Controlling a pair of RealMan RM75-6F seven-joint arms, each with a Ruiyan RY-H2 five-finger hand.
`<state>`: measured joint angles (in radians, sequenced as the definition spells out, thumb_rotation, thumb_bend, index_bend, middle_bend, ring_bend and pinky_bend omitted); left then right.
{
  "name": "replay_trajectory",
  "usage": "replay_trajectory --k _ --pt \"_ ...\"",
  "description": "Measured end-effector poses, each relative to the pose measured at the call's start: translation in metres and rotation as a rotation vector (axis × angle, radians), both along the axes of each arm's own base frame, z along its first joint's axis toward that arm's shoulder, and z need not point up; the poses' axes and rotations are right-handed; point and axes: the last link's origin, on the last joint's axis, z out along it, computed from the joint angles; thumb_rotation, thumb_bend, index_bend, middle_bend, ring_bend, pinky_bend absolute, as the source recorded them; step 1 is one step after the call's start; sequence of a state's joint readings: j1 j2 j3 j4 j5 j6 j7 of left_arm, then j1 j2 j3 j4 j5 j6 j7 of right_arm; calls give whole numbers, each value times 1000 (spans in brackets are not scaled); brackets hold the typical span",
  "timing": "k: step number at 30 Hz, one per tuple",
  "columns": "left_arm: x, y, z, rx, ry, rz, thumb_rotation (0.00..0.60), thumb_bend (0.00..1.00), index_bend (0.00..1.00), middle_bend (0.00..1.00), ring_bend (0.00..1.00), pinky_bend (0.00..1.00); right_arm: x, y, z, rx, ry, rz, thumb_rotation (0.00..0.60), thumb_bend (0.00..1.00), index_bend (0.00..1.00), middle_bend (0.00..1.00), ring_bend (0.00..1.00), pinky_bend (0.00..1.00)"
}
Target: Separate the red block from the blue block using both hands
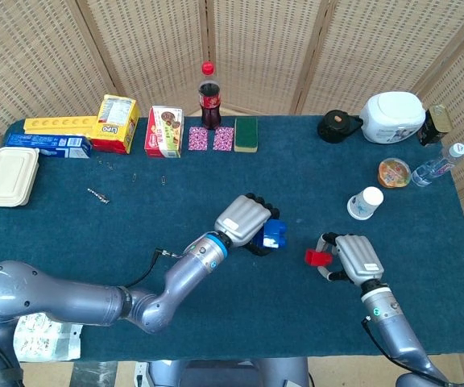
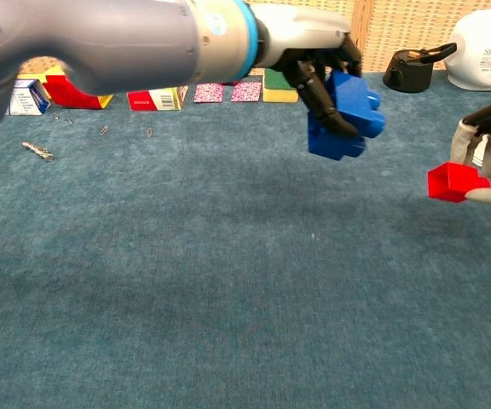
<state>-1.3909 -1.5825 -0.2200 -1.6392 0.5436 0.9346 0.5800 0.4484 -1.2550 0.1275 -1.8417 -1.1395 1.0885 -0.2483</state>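
Lower right of frame: right hand (image 1: 351, 258) pinches the small red plastic block (image 1: 316, 258). Centre: left hand (image 1: 246, 223) grips the blue studded plastic block (image 1: 275, 234), raised above the blue-clothed bench (image 1: 135, 218). Blocks apart; separation appears complete. Next: set both down, spaced.

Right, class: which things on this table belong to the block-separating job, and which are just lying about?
Job: blue block in left hand; red block in right hand.

Lying about: cola bottle, paper cup, sponge, lunch box, snack boxes.
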Motion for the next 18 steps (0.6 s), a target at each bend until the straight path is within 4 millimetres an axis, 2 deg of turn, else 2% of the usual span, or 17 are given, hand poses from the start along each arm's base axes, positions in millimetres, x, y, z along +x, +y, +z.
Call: replay_trajectory --k 6,11,18 --pt "-27 -1 18 32 12 14 430 329 494 391 301 274 -9 -6 -14 24 65 -3 598 356 410 353 347 295" --pt "-52 -5 26 43 24 27 430 329 495 391 301 274 -17 -8 -26 41 92 -26 600 356 323 300 282 250" --pt "-78 -11 24 39 27 43 424 321 494 391 302 271 -17 -4 -15 8 104 -9 600 356 295 287 275 245"
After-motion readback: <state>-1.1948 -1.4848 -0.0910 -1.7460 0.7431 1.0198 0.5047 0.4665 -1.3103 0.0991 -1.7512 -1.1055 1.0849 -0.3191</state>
